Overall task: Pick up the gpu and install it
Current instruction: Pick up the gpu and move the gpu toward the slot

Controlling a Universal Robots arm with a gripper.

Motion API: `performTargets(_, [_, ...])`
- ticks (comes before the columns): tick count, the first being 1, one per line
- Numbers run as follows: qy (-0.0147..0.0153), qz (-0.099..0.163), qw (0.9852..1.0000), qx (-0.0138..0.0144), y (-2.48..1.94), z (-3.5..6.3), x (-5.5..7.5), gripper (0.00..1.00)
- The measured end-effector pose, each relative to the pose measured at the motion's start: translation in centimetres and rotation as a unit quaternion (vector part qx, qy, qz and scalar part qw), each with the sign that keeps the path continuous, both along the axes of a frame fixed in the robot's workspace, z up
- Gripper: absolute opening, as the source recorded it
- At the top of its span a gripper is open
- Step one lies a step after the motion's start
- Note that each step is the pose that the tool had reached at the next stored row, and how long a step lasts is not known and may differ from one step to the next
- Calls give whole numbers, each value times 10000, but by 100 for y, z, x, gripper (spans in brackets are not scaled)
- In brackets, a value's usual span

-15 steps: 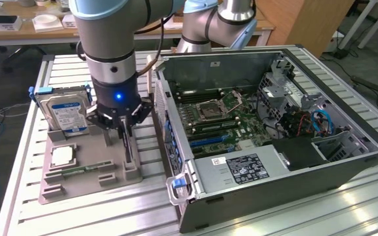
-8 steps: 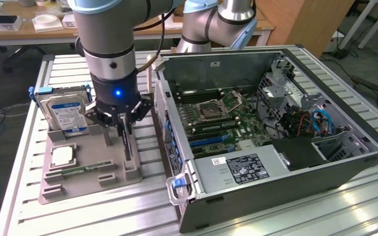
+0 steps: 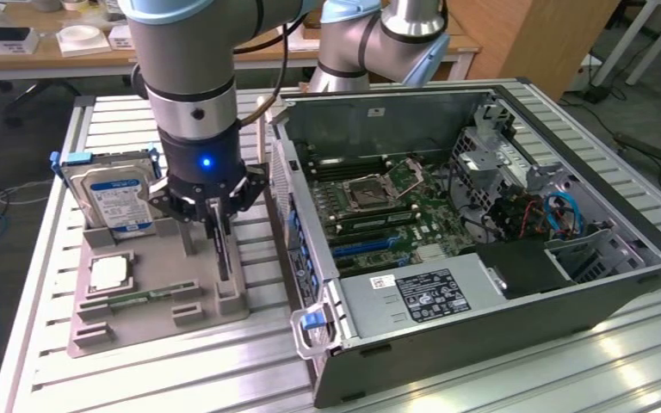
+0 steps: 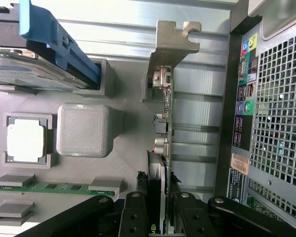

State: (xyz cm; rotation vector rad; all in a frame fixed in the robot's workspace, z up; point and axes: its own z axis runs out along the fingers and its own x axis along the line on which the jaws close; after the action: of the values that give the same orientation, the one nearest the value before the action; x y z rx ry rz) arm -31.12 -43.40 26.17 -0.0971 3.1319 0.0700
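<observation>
The gpu (image 3: 223,251) stands on edge in a slot of the grey holder tray (image 3: 135,331), just beside the open computer case (image 3: 606,284). In the wrist view the gpu (image 4: 164,113) appears edge-on as a thin green board, its silver end bracket (image 4: 170,42) at the far end. My gripper (image 3: 218,228) is lowered straight over it, and in the wrist view the gripper (image 4: 158,210) has its black fingers (image 4: 136,207) pressed against both faces of the card, shut on it. The card still rests in the tray (image 4: 128,148).
On the same tray stand a silver hard drive (image 3: 113,194) in a blue bracket, a CPU (image 3: 109,273) and a narrow green memory stick (image 3: 147,297). The case lies on its side with its motherboard (image 3: 377,202) exposed. Its rear panel (image 4: 266,98) is close beside the card.
</observation>
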Motion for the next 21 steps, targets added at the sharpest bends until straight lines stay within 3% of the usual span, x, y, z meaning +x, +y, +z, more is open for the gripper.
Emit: performTargets(21, [2, 0, 10000, 9, -1, 35, 0, 27])
